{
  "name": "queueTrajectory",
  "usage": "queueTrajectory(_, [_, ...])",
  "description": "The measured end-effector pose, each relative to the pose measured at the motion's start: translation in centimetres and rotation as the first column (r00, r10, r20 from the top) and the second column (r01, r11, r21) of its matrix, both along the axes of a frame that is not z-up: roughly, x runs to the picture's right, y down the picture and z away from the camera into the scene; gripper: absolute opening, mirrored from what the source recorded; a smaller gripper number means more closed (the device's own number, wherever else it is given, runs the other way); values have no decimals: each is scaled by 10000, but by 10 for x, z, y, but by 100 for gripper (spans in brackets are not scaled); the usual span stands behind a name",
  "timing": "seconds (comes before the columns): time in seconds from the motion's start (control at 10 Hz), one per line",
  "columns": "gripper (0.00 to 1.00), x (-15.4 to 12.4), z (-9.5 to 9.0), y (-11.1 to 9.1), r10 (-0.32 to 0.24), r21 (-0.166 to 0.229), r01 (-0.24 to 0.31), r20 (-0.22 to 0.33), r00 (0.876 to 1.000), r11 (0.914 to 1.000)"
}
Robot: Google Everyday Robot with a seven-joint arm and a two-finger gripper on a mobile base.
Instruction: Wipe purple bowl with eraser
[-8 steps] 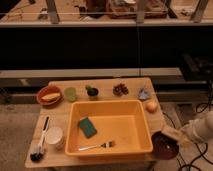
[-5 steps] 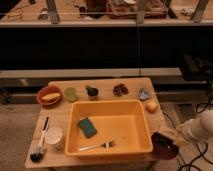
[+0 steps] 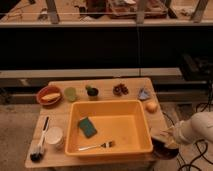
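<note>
Wooden table (image 3: 107, 86) corner: gripper (image 3: 167, 138) just above round, glossy purple bowl (image 3: 164, 151)

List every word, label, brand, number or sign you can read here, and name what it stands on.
None can be read.
The yellow tub, the orange bowl, the white cup and the purple bowl show no lettering.
The gripper, at the front right corner of the table over the purple bowl, shows none either.
</note>
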State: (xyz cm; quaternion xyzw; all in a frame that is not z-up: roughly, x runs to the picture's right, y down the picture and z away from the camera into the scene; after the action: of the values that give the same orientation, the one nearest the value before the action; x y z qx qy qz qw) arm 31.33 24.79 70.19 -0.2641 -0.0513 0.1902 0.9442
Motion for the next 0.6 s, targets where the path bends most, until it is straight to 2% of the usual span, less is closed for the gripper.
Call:
queueTrajectory(0.3, [0,0,-13,15,-297,-185,301,177,9994,9994])
queueTrajectory(0.6, [0,10,-26,26,-340,-368,347,199,9992,9987])
